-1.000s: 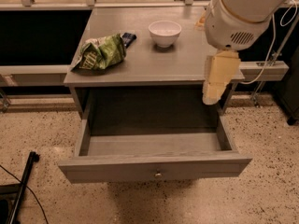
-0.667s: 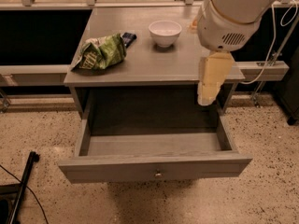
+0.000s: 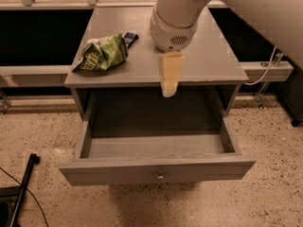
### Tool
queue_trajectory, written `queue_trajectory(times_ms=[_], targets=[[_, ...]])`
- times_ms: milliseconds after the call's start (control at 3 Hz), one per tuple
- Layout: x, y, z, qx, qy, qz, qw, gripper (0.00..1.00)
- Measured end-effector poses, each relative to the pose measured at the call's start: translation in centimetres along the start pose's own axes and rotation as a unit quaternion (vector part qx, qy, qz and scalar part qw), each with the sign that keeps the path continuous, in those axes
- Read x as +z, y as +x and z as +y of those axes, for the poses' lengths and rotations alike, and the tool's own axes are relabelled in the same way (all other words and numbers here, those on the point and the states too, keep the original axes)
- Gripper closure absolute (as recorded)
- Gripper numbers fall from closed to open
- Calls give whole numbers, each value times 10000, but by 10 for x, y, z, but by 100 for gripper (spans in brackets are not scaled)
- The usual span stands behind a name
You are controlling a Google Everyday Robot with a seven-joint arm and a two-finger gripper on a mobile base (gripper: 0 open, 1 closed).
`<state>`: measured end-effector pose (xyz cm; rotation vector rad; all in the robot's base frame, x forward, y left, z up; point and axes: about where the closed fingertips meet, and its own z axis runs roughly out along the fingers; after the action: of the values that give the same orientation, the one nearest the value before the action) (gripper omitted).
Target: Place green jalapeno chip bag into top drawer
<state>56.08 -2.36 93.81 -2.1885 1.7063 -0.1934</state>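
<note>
The grey bench spread behind and to both sides of the claw, which hung at the bench's front edge, pointing down. Below and nearer than the claw, the top drawer stood open. The white arm rose above it. Well left of the claw, the green jalapeno chip bag lay crumpled on the bench, a small dark packet touching its far corner. Whether the claw was apart or together could not be told.
</note>
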Motion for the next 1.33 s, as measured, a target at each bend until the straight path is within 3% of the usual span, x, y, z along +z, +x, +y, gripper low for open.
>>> queue_trajectory(times_ms=[333, 667, 1333], targets=[[24, -18, -28, -279, 15, 73, 9996, 0], [24, -18, -28, -280, 16, 73, 9996, 0], [39, -37, -74, -595, 241, 175, 9978, 0]])
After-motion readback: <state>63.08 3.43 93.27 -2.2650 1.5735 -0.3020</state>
